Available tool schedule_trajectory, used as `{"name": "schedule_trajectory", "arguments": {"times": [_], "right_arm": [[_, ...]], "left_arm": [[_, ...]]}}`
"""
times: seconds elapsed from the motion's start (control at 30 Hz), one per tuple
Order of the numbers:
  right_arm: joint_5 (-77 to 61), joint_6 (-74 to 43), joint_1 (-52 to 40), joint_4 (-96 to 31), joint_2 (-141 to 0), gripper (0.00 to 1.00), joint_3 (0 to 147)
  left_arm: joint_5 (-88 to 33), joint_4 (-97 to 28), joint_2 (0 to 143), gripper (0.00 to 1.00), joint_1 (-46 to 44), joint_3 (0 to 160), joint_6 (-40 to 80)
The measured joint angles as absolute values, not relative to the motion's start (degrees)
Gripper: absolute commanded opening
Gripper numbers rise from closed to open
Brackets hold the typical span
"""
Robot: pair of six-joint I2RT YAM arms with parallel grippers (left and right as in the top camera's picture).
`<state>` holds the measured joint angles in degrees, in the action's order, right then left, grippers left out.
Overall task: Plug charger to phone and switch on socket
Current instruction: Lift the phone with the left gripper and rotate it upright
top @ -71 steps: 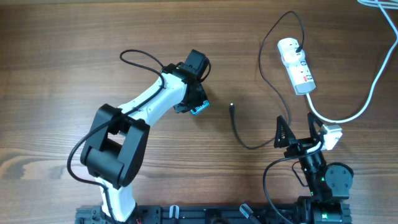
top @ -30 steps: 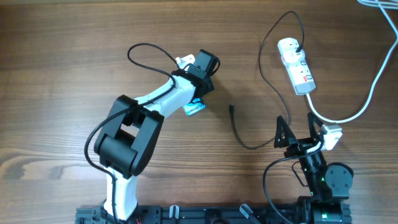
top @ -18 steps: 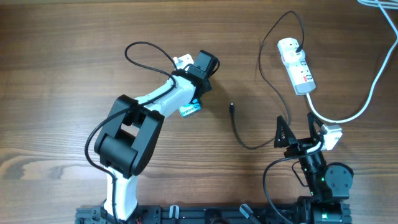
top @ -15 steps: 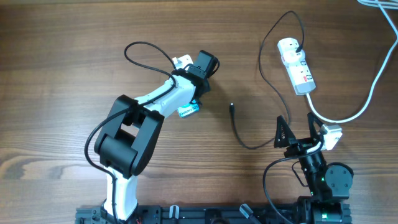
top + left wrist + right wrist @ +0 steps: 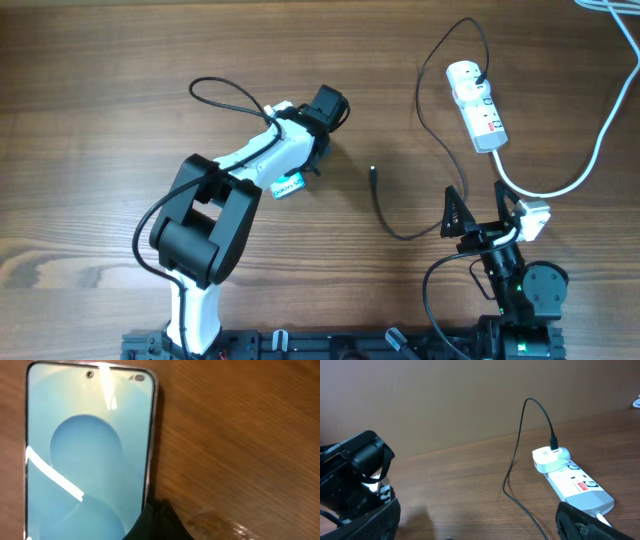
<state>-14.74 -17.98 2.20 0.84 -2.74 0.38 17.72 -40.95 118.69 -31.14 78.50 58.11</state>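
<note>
On the worktop [image 5: 100, 90], the left end effector [image 5: 305, 168] hangs over the phone [image 5: 85, 460] with one dark finger [image 5: 155, 520] at its long edge, jaws shut, so a slip could skew the phone away from the charger [image 5: 373, 174], whose tip lies well apart.

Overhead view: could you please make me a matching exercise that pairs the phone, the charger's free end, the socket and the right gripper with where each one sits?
Things:
1. phone
2. charger's free end
3. socket
4. right gripper

Places and states:
A. far side on the right, white body
B. near side on the right, wide open
C. centre of the scene, plugged into nothing
D. left of centre, teal screen showing

Pairs: 1-D, 2-C, 3-A, 4-B.
</note>
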Motion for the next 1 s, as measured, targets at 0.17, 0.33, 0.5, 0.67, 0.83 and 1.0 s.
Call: {"name": "schedule_trajectory", "arguments": {"times": [0.17,0.33,0.5,0.67,0.83,1.0], "right_arm": [[-14.74,-17.98,2.2,0.84,-2.74,1.0,0.38],[-14.74,-17.98,2.2,0.86,-2.74,1.0,0.38],[-14.74,-17.98,2.2,0.86,-2.74,1.0,0.38],[-14.74,-17.98,2.2,0.86,-2.74,0.99,0.38],[-14.74,-17.98,2.2,0.86,-2.74,1.0,0.38],[-14.74,-17.98,2.2,0.86,-2.74,1.0,0.38]], "left_arm": [[17.08,-42.92,118.54,0.04,-31.14,78.54,60.45],[15.66,-44.47,118.39,0.04,-31.03,78.72,61.06],[13.39,-44.03,117.8,0.43,-29.71,78.46,61.25],[11.7,-37.8,117.38,0.85,-27.07,78.04,61.52],[11.2,-34.06,117.05,1.0,-25.5,77.95,61.19],[11.0,-31.35,117.08,1.0,-25.36,78.08,55.48]]}}
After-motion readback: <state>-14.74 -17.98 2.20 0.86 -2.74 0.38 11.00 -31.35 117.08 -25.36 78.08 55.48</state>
